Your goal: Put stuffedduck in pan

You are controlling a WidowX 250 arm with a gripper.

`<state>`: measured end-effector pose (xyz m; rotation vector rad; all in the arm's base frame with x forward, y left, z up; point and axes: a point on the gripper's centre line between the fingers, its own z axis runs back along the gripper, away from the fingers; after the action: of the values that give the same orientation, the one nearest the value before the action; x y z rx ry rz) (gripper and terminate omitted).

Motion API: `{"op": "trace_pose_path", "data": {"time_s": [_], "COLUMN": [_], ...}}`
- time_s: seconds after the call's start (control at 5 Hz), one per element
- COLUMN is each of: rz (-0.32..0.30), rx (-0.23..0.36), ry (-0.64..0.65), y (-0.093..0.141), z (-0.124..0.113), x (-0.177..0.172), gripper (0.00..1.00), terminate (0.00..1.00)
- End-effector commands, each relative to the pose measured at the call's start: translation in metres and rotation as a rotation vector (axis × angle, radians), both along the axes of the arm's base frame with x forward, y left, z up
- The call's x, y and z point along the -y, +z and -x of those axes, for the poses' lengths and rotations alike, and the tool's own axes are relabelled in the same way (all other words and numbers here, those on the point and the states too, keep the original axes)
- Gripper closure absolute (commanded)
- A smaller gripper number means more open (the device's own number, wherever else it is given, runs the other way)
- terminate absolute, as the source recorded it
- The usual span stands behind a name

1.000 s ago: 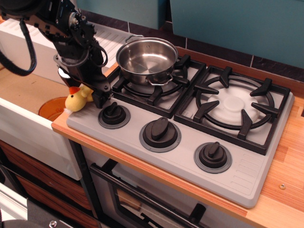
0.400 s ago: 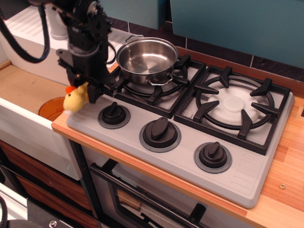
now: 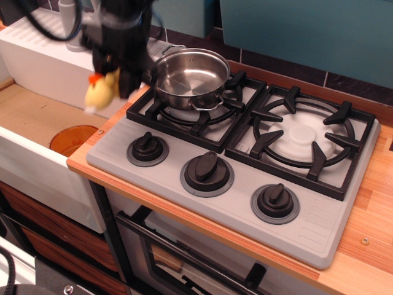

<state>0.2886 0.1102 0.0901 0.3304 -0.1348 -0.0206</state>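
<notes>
The yellow stuffedduck (image 3: 100, 91) with an orange beak hangs in the air, held by my black gripper (image 3: 113, 78), which is shut on it. It is lifted above the counter's left edge, left of the pan. The pan (image 3: 189, 75), a shiny steel pot with loop handles, stands empty on the rear-left burner grate. The gripper's fingertips are blurred and partly hidden by the duck.
A grey stove top (image 3: 233, 178) carries three black knobs (image 3: 207, 172) along its front. A sink (image 3: 37, 117) with an orange drain plate (image 3: 70, 139) lies to the left. The right burner (image 3: 304, 135) is bare. A wooden counter (image 3: 368, 246) runs along the right.
My gripper has risen with the stuffedduck, from just above the stove's front-left corner to a height level with the pan's rim, staying left of it.
</notes>
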Motion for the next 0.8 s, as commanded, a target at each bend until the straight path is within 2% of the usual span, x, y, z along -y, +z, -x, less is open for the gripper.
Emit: {"op": "trace_pose_path", "data": {"time_s": [0.0, 0.6], "rz": [-0.049, -0.029], "rx": [0.069, 0.094], "ry": [-0.017, -0.048], "y": [0.055, 0.048], "z": [-0.039, -0.078], "x": [0.02, 0.052], "gripper": [1.0, 1.0], "terminate": [0.0, 0.0]}}
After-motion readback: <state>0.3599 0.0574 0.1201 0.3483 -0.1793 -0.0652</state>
